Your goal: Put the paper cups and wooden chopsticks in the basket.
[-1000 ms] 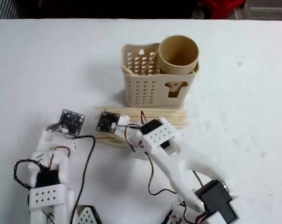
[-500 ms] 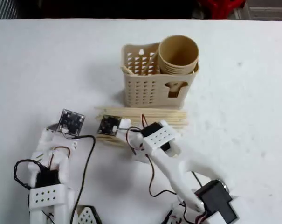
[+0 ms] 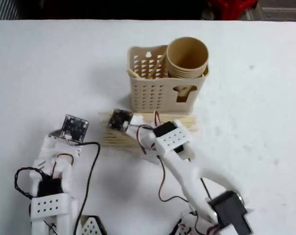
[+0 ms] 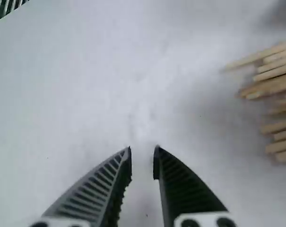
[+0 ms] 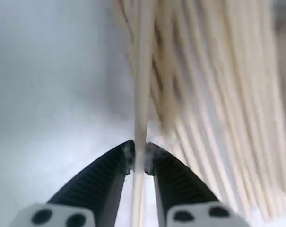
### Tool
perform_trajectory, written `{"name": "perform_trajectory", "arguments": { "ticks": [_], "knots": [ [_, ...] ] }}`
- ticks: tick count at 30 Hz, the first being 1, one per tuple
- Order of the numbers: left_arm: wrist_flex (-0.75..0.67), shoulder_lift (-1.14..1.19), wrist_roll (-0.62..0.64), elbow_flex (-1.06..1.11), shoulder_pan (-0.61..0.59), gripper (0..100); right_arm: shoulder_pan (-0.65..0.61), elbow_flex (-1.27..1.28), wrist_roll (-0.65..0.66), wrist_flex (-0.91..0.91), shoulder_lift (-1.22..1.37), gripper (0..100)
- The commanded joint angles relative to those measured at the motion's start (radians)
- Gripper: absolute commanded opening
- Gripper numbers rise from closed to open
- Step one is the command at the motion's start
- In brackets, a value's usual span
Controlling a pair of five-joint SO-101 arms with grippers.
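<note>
We see white worktop [image 3: 265, 73]; beyond its far edge we note dark background [image 3: 113, 9], red object [image 3: 233, 7] at back right.

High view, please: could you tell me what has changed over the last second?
The right gripper moved away from its base toward the basket, over the pile of chopsticks; it is shut on one chopstick. The left gripper, basket and paper cups stayed put.
</note>
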Motion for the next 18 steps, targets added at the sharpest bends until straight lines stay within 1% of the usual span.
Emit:
{"name": "perform_trajectory", "arguments": {
  "ticks": [1, 6, 11, 15, 18],
  "knots": [
    [0.002, -0.012, -0.008, -0.003, 0.012, 10, 0.008, -0.074, -0.028, 0.061, -0.122, 1.7],
    [0.003, -0.012, -0.008, -0.003, 0.012, 10, 0.008, -0.08, -0.02, 0.09, -0.148, 1.8],
    [0.003, -0.012, -0.008, -0.003, 0.012, 10, 0.002, -0.078, -0.02, 0.077, -0.022, 1.8],
    [0.005, -0.012, -0.008, -0.003, 0.012, 10, -0.039, -0.048, -0.025, -0.015, 0.108, 2.4],
    [0.005, -0.012, -0.008, -0.003, 0.012, 10, -0.05, -0.038, -0.029, -0.059, 0.183, 6.7]
  ]
}}
